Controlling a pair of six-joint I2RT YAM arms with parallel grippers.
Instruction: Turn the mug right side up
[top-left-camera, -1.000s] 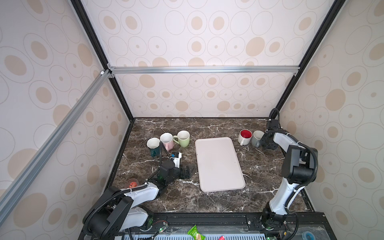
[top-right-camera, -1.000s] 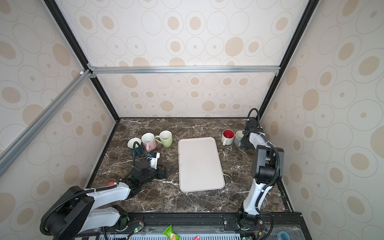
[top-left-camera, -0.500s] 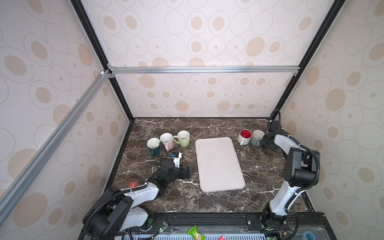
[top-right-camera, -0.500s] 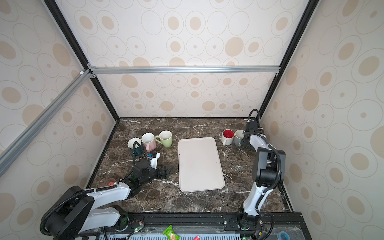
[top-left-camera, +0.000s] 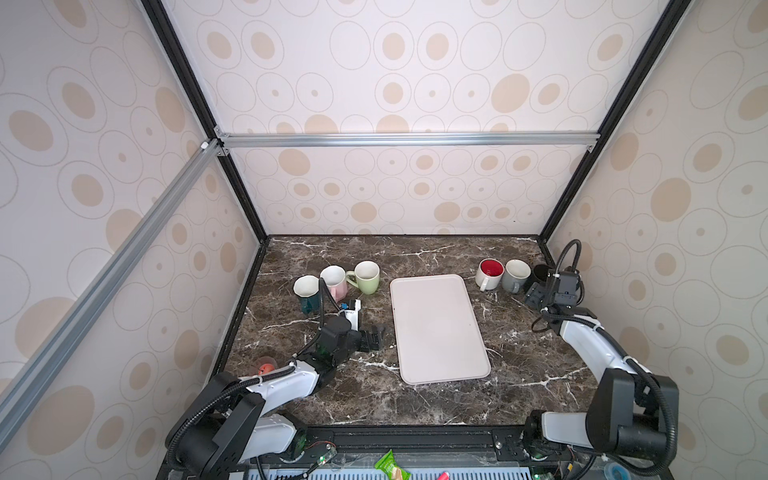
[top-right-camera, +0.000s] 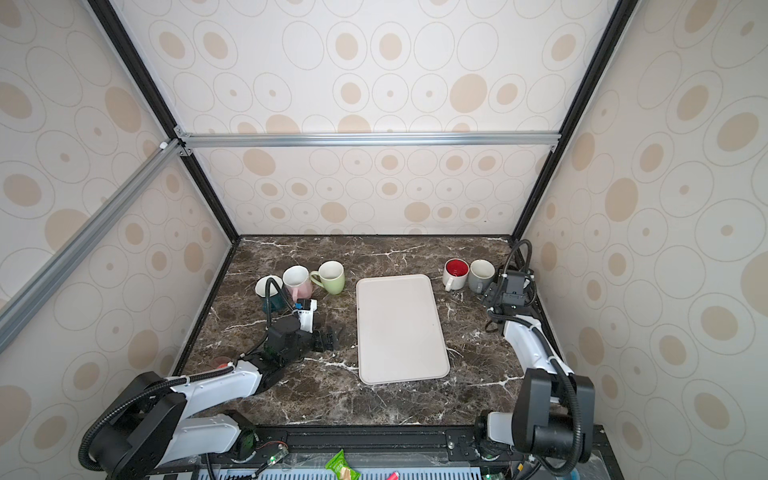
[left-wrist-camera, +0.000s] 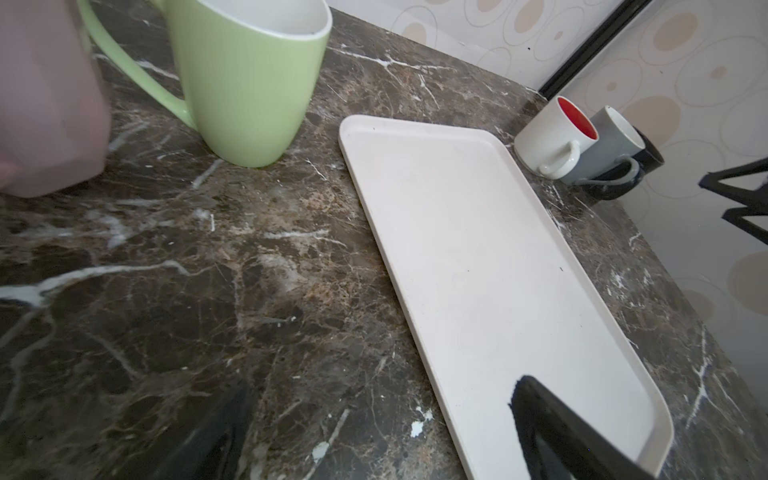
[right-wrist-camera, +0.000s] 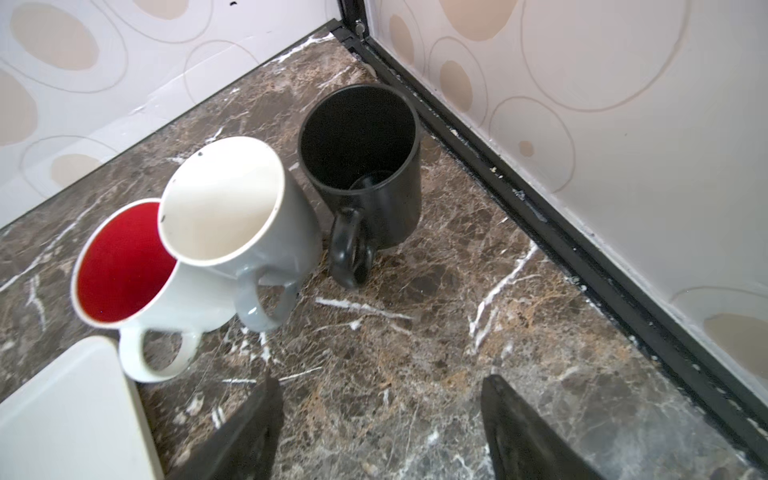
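The black mug (right-wrist-camera: 365, 166) stands upright with its mouth up in the far right corner of the marble table, handle toward my right gripper; in a top view the black mug (top-left-camera: 540, 272) shows just behind the wrist. My right gripper (right-wrist-camera: 382, 381) is open and empty, its fingers a short way in front of the mug and not touching it; in a top view the right gripper (top-left-camera: 536, 297) hangs beside the right wall. My left gripper (top-left-camera: 376, 338) is open and empty, low over the table at the left edge of the tray, as the left gripper (left-wrist-camera: 382, 388) shows.
A grey mug (right-wrist-camera: 232, 208) and a white mug with a red inside (right-wrist-camera: 124, 266) stand upright left of the black one. A white tray (top-left-camera: 436, 328) lies mid-table. Green (top-left-camera: 366, 276), pink (top-left-camera: 334, 280) and teal (top-left-camera: 306, 291) mugs stand at the back left. The right wall is close.
My right gripper's jaws have spread wider and it has drawn back a little from the black mug. The left arm has moved only slightly.
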